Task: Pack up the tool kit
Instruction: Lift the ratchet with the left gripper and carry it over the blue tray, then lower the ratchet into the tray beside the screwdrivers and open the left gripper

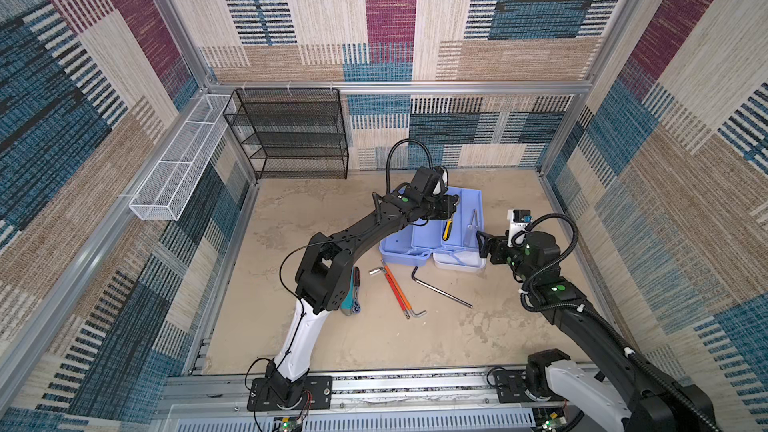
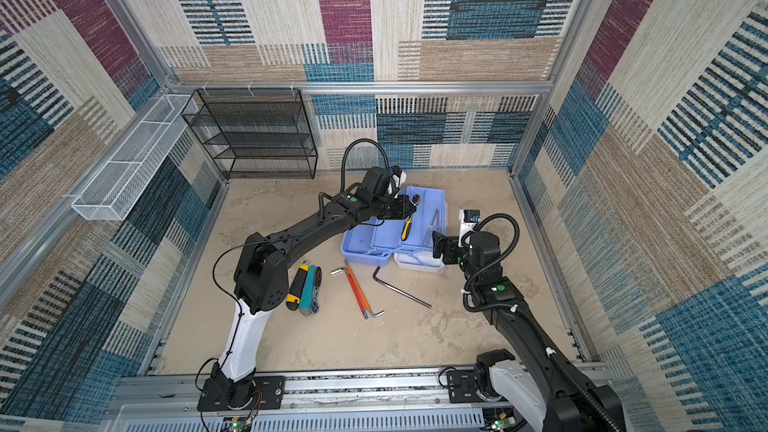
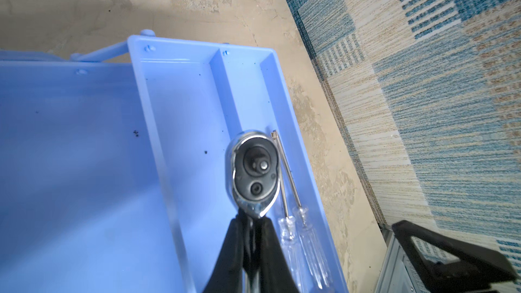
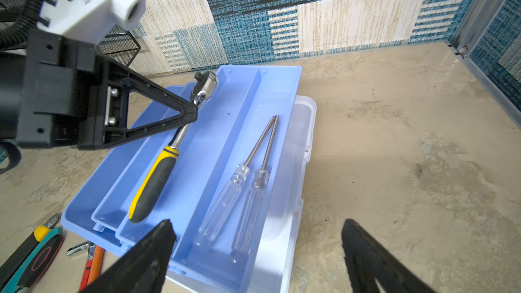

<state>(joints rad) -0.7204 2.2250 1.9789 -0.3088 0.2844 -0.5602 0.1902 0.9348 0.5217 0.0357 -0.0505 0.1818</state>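
**Ratchet wrench held over the open tool kit**

Nearest us, the metal rail (image 1: 415, 386) carries both arm bases along the front edge of the sandy tabletop (image 1: 374, 347). Just beyond it, loose tools lie on the table. A black-and-yellow handled tool (image 2: 297, 288) and a teal-handled ratchet (image 2: 309, 288) sit side by side close to the left arm's elbow. To their right we see an orange and a red hex key (image 1: 397, 290) lying together. A long black hex key (image 1: 440, 288) lies apart from those.

Behind these tools, right of centre, the tool kit (image 1: 399, 253) stands open, its light blue trays folded out over the base. Its white lid (image 4: 303, 125) lies back on the right side. The right gripper (image 1: 482, 245) hovers just beside that side with its jaws spread wide, holding nothing.

In the tray's narrower compartment, two clear-handled screwdrivers (image 4: 225, 195) lie with their tips meeting at the far end. Over the wider compartment next to it, the left gripper (image 4: 191, 111) is clamped on the neck of a ratchet wrench (image 4: 158, 176), just below its chrome head. The yellow-and-black handle slants down into that compartment. We cannot tell whether its end touches the floor.

Against the back wall stand the black wire-mesh shelf rack (image 1: 291, 135) and, along the left wall, the white wire-mesh basket (image 1: 178, 160).
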